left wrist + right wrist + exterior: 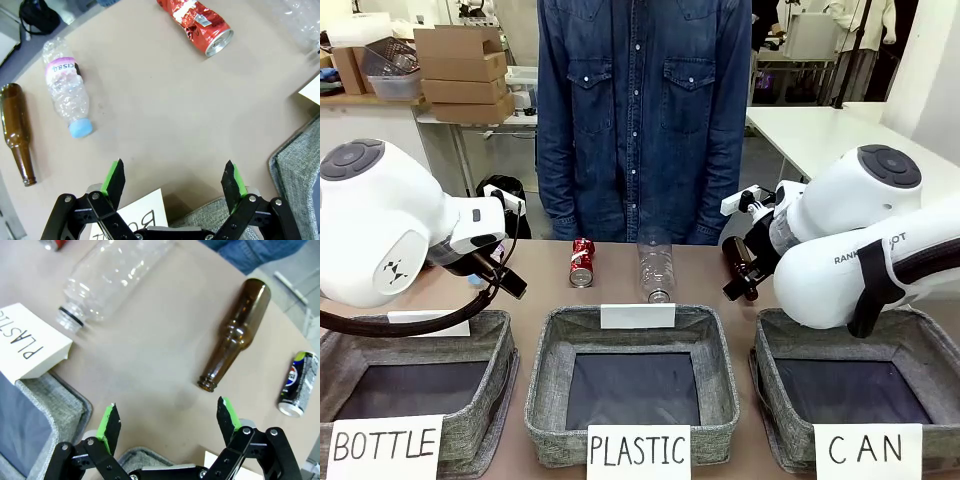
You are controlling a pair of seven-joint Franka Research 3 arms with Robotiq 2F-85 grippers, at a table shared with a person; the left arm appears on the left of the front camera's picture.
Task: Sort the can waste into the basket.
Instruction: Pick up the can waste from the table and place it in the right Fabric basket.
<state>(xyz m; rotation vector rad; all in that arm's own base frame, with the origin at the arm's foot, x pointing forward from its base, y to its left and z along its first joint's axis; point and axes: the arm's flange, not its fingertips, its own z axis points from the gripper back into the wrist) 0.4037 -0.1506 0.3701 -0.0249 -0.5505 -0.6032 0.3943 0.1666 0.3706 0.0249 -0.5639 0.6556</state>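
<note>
**Both grippers wide open, cans out on the table**

From the front, the crushed red can (pixel 582 262) lies on its side before the person (pixel 645 120), behind the PLASTIC basket (pixel 545 390) and well apart from the CAN basket (pixel 775 395) at the robot's right. The right wrist view brings in the black can (pixel 298 384), lying near a brown bottle (pixel 235 335), with the right gripper (pixel 168 415) spread and empty. The left wrist view adds a crumpled plastic bottle (pixel 67 92), and the left gripper (pixel 173 175) gapes, holding nothing.
</note>
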